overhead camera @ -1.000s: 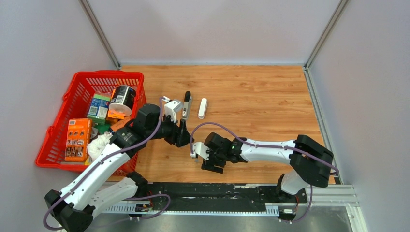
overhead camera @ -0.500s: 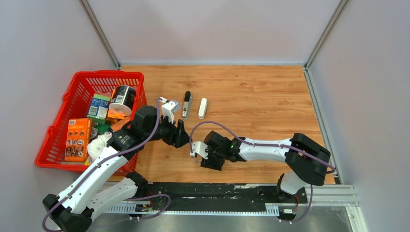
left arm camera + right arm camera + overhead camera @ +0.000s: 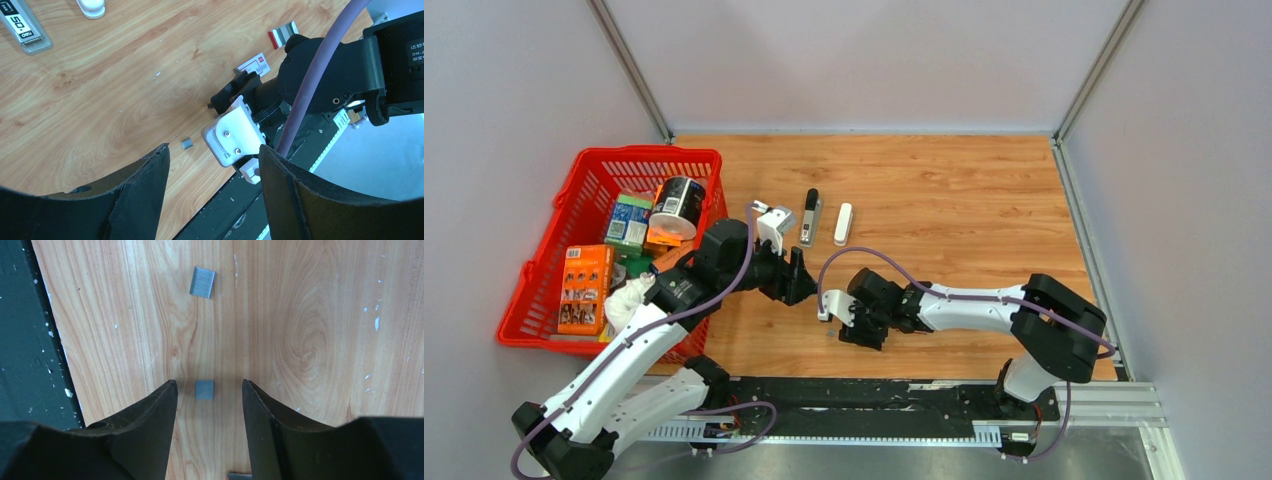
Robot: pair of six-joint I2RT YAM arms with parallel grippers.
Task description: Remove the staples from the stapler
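wood tabletop [image 3: 944,190] bears a small grey staple clump [image 3: 204,389] squarely between the open jaws of the right gripper [image 3: 208,385], the stapler [image 3: 843,223] well beyond that clump, the left gripper [image 3: 214,149] open and empty beside it.

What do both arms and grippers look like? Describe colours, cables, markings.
The left arm and right arm have white links, black joints and a purple cable each. The left gripper and right gripper have black tapered fingers; a white screwed plate sits at the right wrist.
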